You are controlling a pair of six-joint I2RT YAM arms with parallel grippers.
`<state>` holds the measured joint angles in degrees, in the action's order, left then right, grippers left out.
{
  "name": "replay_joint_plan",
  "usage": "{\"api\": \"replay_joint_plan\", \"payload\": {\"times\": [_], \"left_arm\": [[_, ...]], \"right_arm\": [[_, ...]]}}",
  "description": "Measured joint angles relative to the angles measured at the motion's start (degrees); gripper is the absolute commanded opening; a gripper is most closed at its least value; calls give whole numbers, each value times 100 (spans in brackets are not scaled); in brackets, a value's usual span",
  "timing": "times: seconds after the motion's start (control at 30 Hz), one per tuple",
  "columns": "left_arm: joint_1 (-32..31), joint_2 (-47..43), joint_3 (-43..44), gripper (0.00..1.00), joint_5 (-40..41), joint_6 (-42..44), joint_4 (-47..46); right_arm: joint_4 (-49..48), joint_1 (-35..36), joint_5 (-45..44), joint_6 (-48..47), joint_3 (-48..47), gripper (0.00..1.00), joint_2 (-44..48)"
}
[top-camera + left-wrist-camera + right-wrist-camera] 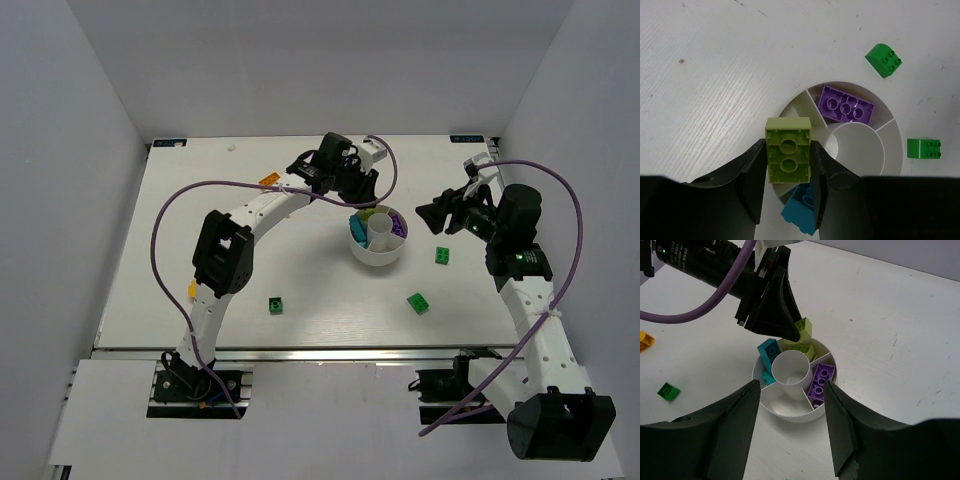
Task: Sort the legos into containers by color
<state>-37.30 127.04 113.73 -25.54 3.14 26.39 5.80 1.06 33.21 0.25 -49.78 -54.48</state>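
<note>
Lime brick (788, 150) hangs clamped by its long sides in the left pincer (788, 167), over the white dish (790, 416), close to the cyan brick (799, 212). Let go here, it may straddle a divider or drop into cyan's wedge; which wedge lies beneath is hard to tell. Right pincer (792, 385) gapes wide and empty beside the dish.

Left gripper (788, 167) clamps lime green studded plastic brick (788, 145) over round white plastic divided dish (894, 150); purple studded brick (846, 106) in one wedge.
</note>
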Motion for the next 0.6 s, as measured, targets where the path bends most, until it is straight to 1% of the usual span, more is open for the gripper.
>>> {"api": "replay_joint_plan", "payload": {"times": [0.2,0.27,0.4,0.6], "left_arm": [[-7,4,0,45,-96,35,70],[-11,4,0,55,-94,55,70],[-22,4,2,58,-81,48,79],[-33,22,181,58,13,26,153]], "right_arm": [[0,-20,2,0,2,60,0],[0,-20,4,0,2,60,-2],[-2,-20,7,0,2,60,-2],[-4,-22,26,-17,9,61,-2]]}}
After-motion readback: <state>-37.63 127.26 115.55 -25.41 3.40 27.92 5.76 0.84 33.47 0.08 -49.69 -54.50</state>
